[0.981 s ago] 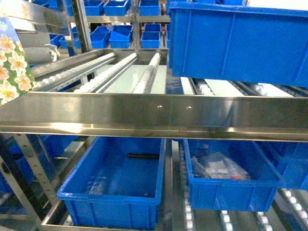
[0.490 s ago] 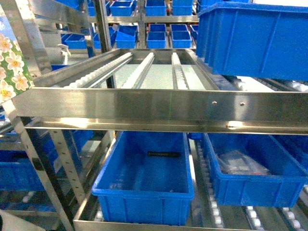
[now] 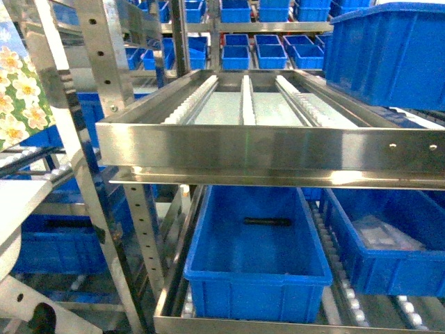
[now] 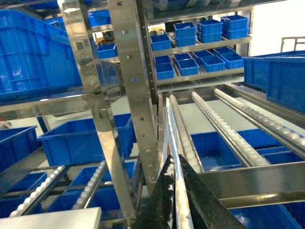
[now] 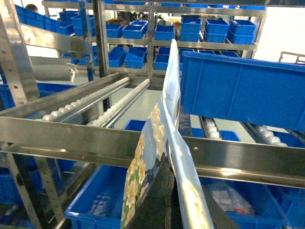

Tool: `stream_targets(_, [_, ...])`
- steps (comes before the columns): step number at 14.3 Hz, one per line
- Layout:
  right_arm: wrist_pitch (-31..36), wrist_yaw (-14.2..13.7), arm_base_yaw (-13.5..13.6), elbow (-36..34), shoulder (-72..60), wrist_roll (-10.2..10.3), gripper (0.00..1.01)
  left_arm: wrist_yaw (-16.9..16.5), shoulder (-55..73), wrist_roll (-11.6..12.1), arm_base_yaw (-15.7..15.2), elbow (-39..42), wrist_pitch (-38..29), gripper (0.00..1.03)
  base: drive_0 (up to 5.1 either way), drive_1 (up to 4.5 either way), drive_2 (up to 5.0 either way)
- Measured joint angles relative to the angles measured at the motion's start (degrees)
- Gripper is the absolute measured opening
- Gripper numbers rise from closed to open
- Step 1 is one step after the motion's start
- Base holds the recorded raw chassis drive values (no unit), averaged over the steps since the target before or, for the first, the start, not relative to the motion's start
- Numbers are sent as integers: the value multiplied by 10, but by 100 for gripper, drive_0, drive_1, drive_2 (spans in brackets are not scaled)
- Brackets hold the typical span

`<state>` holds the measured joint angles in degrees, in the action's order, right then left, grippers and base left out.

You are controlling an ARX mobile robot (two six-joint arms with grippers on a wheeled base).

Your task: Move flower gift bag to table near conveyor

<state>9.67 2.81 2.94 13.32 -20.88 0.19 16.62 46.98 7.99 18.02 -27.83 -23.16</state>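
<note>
The flower gift bag (image 3: 17,90), printed with cream blossoms on green, shows only at the far left edge of the head view. In the right wrist view the flower gift bag (image 5: 143,164) hangs edge-on, and my right gripper (image 5: 177,191) is shut on its lower part. My left gripper (image 4: 174,157) is shut on a thin white edge of the bag (image 4: 171,124). The conveyor (image 3: 243,104), steel lanes with white rollers, fills the middle, behind a shiny steel rail (image 3: 278,149). A flat white corner (image 3: 17,202) at the lower left looks like the table.
A perforated steel upright (image 3: 104,139) stands close on the left. Blue bins sit under the lanes (image 3: 254,250) and on the upper right (image 3: 389,52). More small blue bins fill shelves behind (image 3: 264,49). Another roller lane (image 4: 90,186) slopes at lower left.
The head view has swung left: the rack and its bins have slid to the right and the steel upright has come in. The bag keeps its place at the left edge.
</note>
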Motion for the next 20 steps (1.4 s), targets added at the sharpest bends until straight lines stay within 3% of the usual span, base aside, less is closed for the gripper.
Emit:
stream_targets(7, [0,0,0,0,0,0,2,0,0,0,0,0,0,2,-488,253,253])
stream_targets(20, [0,0,0,0,0,0,2,-1,0,0,0,0,0,2,-455,101,394])
